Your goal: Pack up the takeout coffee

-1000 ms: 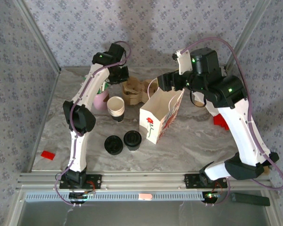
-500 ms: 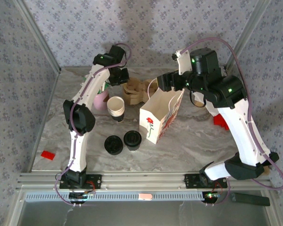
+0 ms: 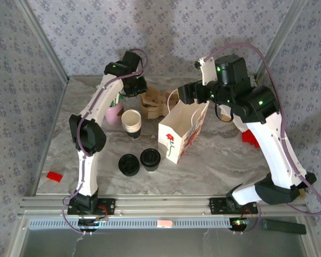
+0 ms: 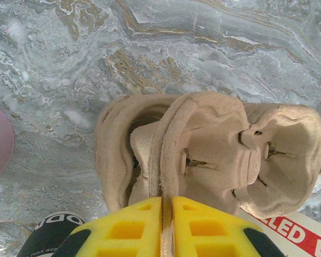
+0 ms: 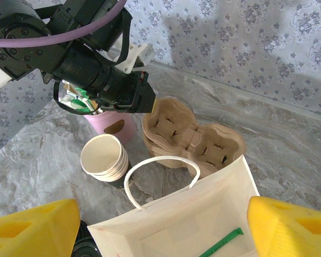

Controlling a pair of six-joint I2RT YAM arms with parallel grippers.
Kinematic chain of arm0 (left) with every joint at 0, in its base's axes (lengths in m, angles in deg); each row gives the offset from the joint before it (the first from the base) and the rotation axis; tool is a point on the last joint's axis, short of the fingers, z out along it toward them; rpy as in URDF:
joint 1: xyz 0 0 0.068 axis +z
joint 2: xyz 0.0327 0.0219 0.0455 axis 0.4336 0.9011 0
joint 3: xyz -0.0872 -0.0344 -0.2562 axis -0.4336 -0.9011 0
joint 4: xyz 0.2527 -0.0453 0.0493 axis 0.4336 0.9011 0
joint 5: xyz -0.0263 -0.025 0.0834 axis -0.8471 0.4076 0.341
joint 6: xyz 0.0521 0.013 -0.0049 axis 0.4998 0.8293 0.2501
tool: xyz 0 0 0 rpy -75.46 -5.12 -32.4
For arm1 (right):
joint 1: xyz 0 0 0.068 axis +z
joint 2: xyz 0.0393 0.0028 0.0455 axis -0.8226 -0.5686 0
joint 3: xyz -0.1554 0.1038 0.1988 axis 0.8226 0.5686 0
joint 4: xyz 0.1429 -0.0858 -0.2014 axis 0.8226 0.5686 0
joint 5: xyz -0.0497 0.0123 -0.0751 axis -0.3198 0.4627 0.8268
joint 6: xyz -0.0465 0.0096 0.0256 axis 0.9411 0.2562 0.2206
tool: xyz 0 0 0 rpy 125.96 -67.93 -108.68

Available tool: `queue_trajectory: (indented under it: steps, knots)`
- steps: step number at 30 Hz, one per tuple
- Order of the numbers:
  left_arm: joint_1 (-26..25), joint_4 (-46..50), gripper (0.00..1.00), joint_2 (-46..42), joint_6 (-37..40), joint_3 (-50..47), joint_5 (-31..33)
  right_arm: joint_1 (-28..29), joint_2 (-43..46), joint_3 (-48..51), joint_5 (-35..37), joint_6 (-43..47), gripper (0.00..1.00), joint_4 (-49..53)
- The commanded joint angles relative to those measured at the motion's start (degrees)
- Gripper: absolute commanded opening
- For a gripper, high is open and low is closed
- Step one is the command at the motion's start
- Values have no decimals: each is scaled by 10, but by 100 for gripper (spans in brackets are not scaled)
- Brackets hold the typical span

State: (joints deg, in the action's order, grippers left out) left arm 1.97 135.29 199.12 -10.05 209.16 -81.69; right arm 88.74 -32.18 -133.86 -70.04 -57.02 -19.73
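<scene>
table [image 3: 219,160]: grey marble-look top; everything you have out stands on it.
paper bag [image 3: 181,131]: white, upright, mouth open, red flower print on its near face; you can read "LED W" on it.
right gripper [image 5: 160,217]: hangs above the bag's mouth, fingers spread wide with nothing between them.
cup carrier [image 4: 214,150]: brown moulded pulp, beyond the bag's far-left corner.
left gripper [image 4: 167,202]: your yellow fingers are pinched onto the carrier's upright middle rib.
pink tub [image 3: 115,113]: left of the carrier.
cup stack [image 3: 131,122]: lidless white cups, just in front of the tub.
lid pile [image 3: 129,164]: black, at centre front.
takeout coffee [image 3: 150,158]: stands on the table just right of the lid pile, near the bag's front corner and outside the bag.
writing: a red strip [image 4: 297,235] beside the carrier shows white letters "LED W", cut off at the frame edge.
change: against a second ago, your left arm's elbow sits slightly further left; bag, coffee and right arm are where they were.
</scene>
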Motion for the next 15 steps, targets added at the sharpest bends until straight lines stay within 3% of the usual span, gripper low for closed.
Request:
queue_trajectory:
  steps: [1, 15]
  knots:
    - [0, -18, 14, -27, -10, -8, -18, 6, -1, -14, 9, -3, 84, 1]
    - [1, -54, 19, -43, -22, -48, -35, 10, 0, -12, 14, -1, 84, 10]
